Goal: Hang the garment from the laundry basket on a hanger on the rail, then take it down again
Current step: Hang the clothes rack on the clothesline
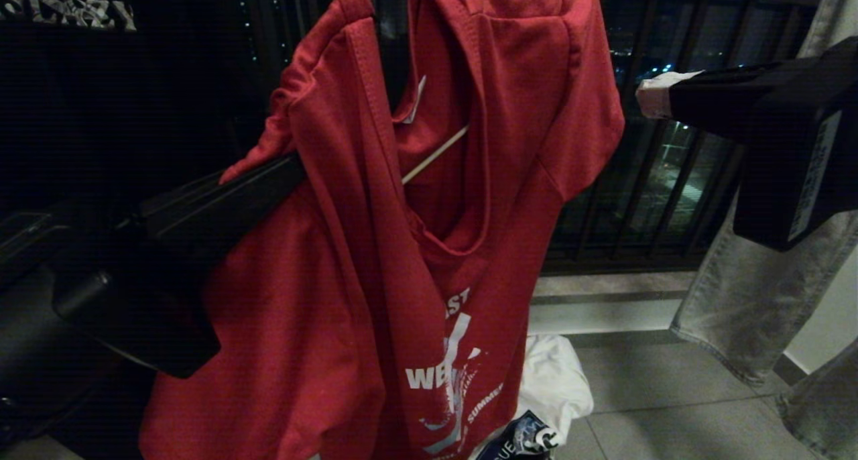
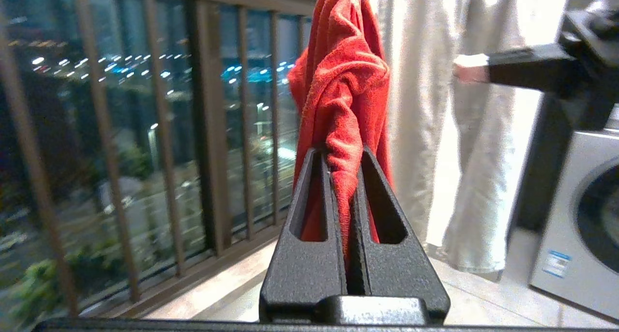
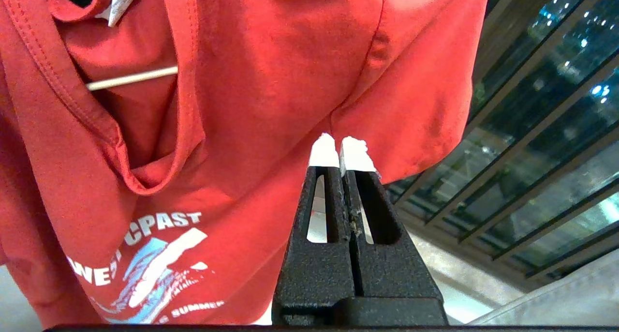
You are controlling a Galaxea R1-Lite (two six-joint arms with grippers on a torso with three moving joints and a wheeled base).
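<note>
The red short-sleeved T-shirt with white lettering and a white-and-light-blue wavy graphic on the chest hangs in the air in front of the dark brown window railing bars. It is draped in loose folds over a thin white wire hanger, of which only a short straight piece shows inside the open neck, and another small piece at the top edge of the head view. The white label of the collar is visible in the right wrist view. The left hand is closed on a bunch of the red fabric at the side of the shirt; in the left wrist view the cloth is pinched between the two black fingers and rises above them. The right hand is closed, its white-tipped fingers pressed together with nothing between them; it is near the sleeve of the shirt on the robot's right side, but apart from it in the head view. Below the shirt, on the grey tiled floor, lies a white crumpled cloth with a dark printed piece just beside it. Pale grey jeans hang at the right edge, and a light grey washing machine stands behind the right arm in the left wrist view.
</note>
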